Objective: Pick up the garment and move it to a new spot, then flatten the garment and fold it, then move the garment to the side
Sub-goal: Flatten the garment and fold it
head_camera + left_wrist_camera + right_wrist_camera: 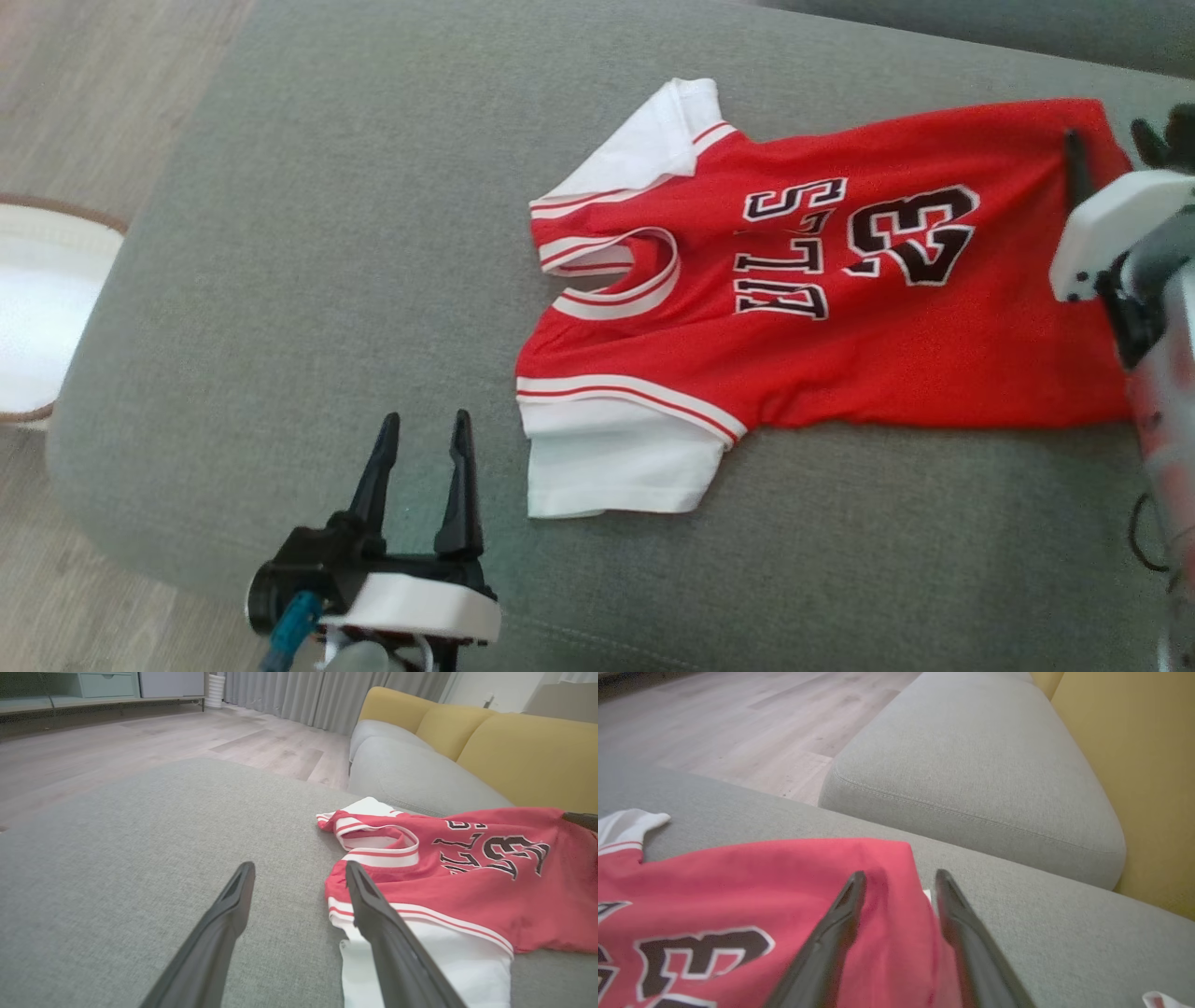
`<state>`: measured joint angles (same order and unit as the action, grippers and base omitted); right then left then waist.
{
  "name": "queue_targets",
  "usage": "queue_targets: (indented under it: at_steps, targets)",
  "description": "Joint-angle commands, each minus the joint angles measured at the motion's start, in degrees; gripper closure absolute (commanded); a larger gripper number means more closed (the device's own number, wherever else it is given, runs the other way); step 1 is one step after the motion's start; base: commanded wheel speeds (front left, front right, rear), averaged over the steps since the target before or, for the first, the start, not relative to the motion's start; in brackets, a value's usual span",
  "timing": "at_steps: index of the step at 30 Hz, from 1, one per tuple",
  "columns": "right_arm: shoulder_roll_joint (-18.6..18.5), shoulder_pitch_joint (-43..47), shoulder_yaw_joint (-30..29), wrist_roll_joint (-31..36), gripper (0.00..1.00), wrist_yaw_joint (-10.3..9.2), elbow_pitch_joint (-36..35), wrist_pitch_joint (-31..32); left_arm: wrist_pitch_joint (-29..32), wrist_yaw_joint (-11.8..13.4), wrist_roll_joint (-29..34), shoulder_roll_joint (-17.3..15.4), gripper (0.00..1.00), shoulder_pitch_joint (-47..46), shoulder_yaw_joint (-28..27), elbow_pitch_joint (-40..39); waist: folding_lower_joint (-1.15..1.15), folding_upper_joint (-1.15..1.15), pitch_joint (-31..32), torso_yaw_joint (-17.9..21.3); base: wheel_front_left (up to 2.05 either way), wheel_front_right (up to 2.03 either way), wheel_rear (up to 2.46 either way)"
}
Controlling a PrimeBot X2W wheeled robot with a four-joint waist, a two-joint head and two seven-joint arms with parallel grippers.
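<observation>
At the near left of the grey sofa cushion [327, 233], my left gripper [426, 420] hovers with its two fingers wide apart and nothing between them. It is just beside the near sleeve [607, 467], which is white, but it does not touch it.

My right gripper [900, 875] is at the far right, over the hem corner [896, 851] of the garment [840, 345]. Its fingers stand apart. The red cloth lies under and between them, and I do not see them pinching it, so I judge that this gripper grips nothing.

The garment is a red jersey with white sleeves. It lies in the middle and right part of the cushion, spread out with the printed number up, the collar [616, 275] toward the left and the hem toward the right. The far sleeve [653, 140] is laid out too. I see only small wrinkles near the hem and the collar.

My judgement is that the placing is done and the flattening is almost done. No part is folded over another, so the folding is not yet begun. After it, the garment must also go to the side.
</observation>
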<state>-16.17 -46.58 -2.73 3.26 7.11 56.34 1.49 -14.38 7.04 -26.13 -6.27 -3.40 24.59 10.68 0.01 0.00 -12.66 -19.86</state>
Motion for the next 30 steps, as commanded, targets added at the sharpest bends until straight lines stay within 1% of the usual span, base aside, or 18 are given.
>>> queue_targets:
  at_steps: [1, 5, 9, 13, 16, 23, 27, 30]
  targets:
    - [1.1, -2.1, 0.7, 0.4, 0.0, 0.37, -1.1, -1.7, -0.6, -0.1, 0.8, 0.1, 0.0, -1.7, -2.4, -1.4, -0.01, 0.0, 0.2, 0.9, 0.0, 0.0, 0.0]
    - [2.1, -1.9, 1.2, 0.2, 0.0, 0.37, 0.0, -5.6, -0.6, -0.4, 1.3, 0.2, 0.0, -1.5, -3.1, -1.2, -0.01, 0.0, 1.3, 3.4, 0.0, 0.0, 0.0]
    - [2.9, 0.1, 1.8, -1.6, 0.0, 0.37, 0.0, -9.4, -0.6, -0.7, 1.9, 0.2, 0.0, -1.0, -3.6, -1.3, -0.01, 0.0, 3.0, 6.3, 0.0, 0.0, 0.0]
    - [3.8, 4.5, 2.6, -3.9, 0.0, 0.37, -1.4, -12.5, -0.6, -0.7, 2.2, -0.1, 0.0, -0.2, -4.0, -1.6, -0.01, 0.0, 5.0, 9.0, 0.0, 0.0, 0.0]
    - [4.5, 9.5, 2.8, -5.6, 0.0, 0.37, -3.5, -13.8, -0.6, -0.5, 2.3, -0.3, 0.0, 0.6, -4.2, -1.8, -0.01, 0.0, 6.5, 10.6, 0.0, 0.0, 0.0]
    - [5.8, 21.8, 1.8, -7.2, 0.0, 0.37, -9.5, -14.0, -0.3, 0.1, 2.1, -1.2, 0.0, 1.9, -4.5, -2.7, -0.01, 0.0, 7.7, 13.1, 0.0, 0.0, 0.0]
    - [6.2, 25.8, 0.5, -6.5, 0.0, 0.37, -13.4, -11.9, 0.0, 0.1, 2.2, -1.5, 0.0, 1.8, -4.2, -3.5, -0.01, 0.0, 6.8, 13.2, 0.0, 0.0, 0.0]
    - [6.1, 26.9, 0.1, -5.1, 0.0, 0.37, -15.7, -10.2, 0.3, 0.2, 2.3, -1.6, 0.0, 1.5, -4.0, -3.7, -0.01, 0.0, 5.8, 12.9, 0.0, 0.0, 0.0]
